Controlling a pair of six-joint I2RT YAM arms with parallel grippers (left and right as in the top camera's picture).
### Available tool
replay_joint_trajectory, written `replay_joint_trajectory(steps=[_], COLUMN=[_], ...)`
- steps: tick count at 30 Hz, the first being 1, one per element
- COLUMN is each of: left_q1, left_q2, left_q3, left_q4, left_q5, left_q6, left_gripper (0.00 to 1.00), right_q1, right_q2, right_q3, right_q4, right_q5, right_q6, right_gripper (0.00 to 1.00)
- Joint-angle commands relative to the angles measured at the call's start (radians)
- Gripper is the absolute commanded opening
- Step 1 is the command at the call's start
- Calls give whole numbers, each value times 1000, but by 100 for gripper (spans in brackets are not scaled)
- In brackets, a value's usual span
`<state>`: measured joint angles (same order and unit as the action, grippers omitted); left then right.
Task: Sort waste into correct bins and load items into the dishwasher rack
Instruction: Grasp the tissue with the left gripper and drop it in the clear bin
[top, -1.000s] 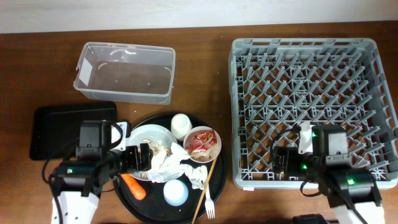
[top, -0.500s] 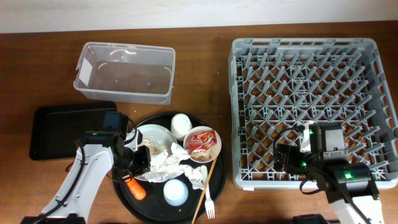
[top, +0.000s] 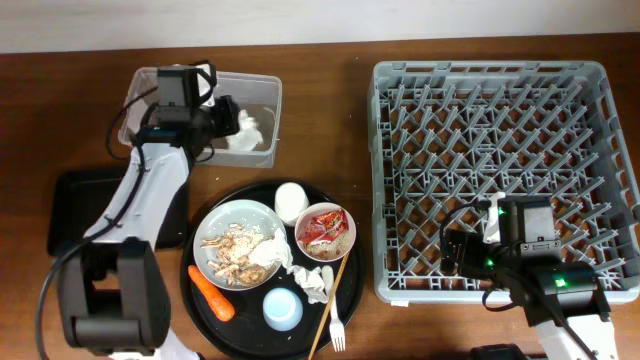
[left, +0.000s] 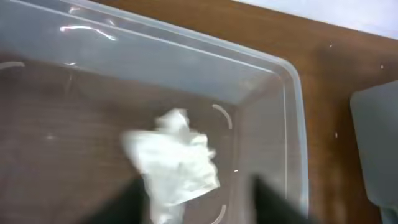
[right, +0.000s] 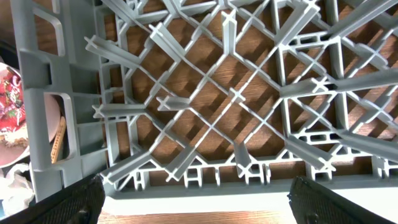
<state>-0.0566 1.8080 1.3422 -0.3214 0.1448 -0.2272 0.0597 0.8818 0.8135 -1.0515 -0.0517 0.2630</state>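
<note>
My left gripper (top: 228, 125) is open over the clear tub (top: 160, 110), with a crumpled white napkin (top: 246, 130) just below it inside the tub. In the left wrist view the napkin (left: 177, 165) lies between my blurred, spread fingers (left: 202, 208). My right gripper (top: 460, 257) is open and empty above the front left edge of the grey rack (top: 500, 150); its view shows the rack's pegs (right: 211, 118). The plate (top: 215, 225) holds food scraps (top: 232, 250) and another napkin (top: 270, 255). The bowl (top: 345, 240) holds the red wrapper (top: 320, 230).
The round black tray (top: 200, 320) also carries a carrot (top: 211, 293), a light blue cup (top: 283, 308), a white cup (top: 290, 200), a third napkin (top: 315, 282), a fork (top: 337, 335) and a wooden stick (top: 335, 290). The shallow black tray (top: 80, 205) lies at the left.
My left arm has swung from the round tray up to the clear tub, carrying a napkin there. The plate's scraps are now uncovered. The right arm has not moved.
</note>
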Motion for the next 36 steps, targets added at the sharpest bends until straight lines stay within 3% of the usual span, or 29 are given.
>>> replay_joint_trajectory(steps=[1, 3, 5, 6, 7, 10, 14, 15, 16, 21, 22, 23, 28, 31, 33, 36], left_q1=[-1, -3, -52, -107, -142, -279, -333, -333, -333, -334, -333, -333, -313, -311, -297, -217], left_q2=[-69, -189, -251, -247, -247, -243, -243, -243, -243, -243, -243, -243, -340, -443, -446, -324], left_q3=[39, 54, 52, 22, -17, -236, -427, -435, -435, -465, -468, -468, -326, -153, -89, -89], left_q4=[-91, -342, -697, -803, -809, -713, -509, -504, -500, -457, -449, -445, -551, -603, -492, -143], left_q5=[64, 130, 129, 128, 129, 124, 121, 121, 103, 76, 76, 76, 35, -172, -307, -332], left_q6=[12, 12, 12, 12, 12, -23, -31, -31, -31, -31, -35, -35, -34, -34, -33, 19], left_gripper=[99, 99, 99, 99, 99, 96, 75, 66, 47, 28, 9, 1, 1, 1, 1, 1], right_q1=[5, 5, 5, 5, 5, 5, 5, 5, 5, 5, 5, 5, 5, 5, 5, 5], right_q2=[9, 22, 40, 40, 40, 40, 40, 40, 40, 40, 40, 40, 40, 40, 40, 40], right_q3=[15, 15, 15, 15, 15, 15, 15, 15, 15, 15, 15, 15, 15, 15, 15, 15], right_q4=[-2, -7, -8, -8, -8, -16, -15, -15, -14, -15, -15, -14, -15, -14, -11, -8], right_q5=[11, 11, 11, 11, 11, 11, 11, 11, 11, 11, 11, 11, 11, 11, 11, 11], right_q6=[8, 8, 8, 8, 8, 8, 8, 8, 8, 8, 8, 8, 8, 8, 8, 8], right_gripper=[98, 98, 98, 98, 98, 98, 98, 98, 98, 98, 98, 98, 98, 98, 98, 98])
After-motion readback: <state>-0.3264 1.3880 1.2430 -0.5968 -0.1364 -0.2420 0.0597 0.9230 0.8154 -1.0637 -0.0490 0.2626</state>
